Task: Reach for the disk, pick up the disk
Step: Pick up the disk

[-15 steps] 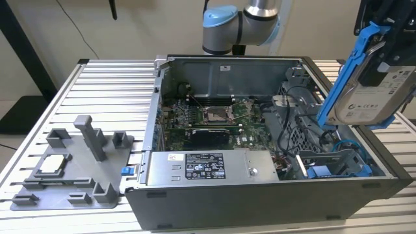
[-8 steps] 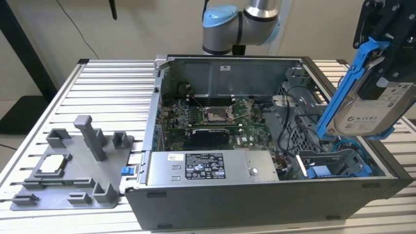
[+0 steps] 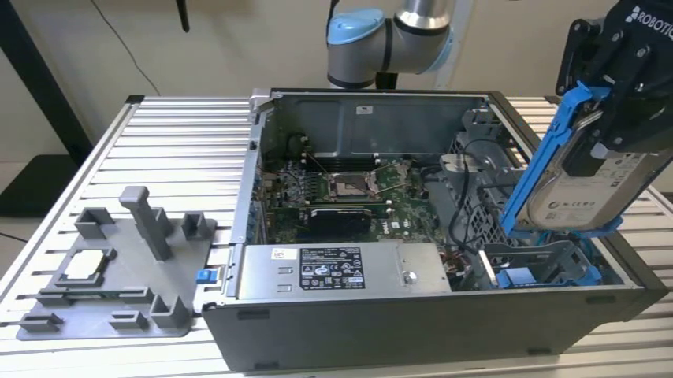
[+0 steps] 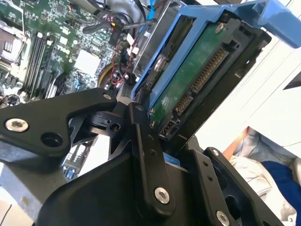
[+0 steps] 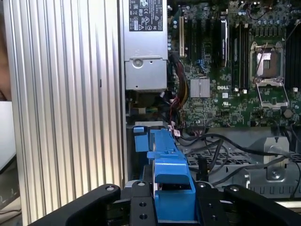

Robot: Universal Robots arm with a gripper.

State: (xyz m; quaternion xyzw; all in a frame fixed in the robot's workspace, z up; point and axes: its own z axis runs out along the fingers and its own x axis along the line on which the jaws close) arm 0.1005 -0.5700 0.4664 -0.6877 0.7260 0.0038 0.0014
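The disk (image 3: 591,183) is a silver-grey hard drive with a white label in a bright blue frame. It hangs tilted above the open computer case's side at the exterior view's right, lifted out of the case. My black gripper (image 3: 613,130) is shut on its upper part. In the second wrist view the disk's green circuit-board underside (image 4: 197,77) sits between the black fingers (image 4: 146,155) of my gripper (image 4: 175,141). In the first wrist view the blue frame's edge (image 5: 170,181) lies between the fingers of my gripper (image 5: 173,207).
The open computer case (image 3: 421,331) lies on a slatted aluminium table (image 3: 179,142), with its motherboard (image 3: 347,189), power supply (image 3: 336,269) and a blue drive bay (image 3: 547,272) under the disk. A grey fixture (image 3: 116,268) holding a small square chip (image 3: 87,265) stands at the exterior view's left.
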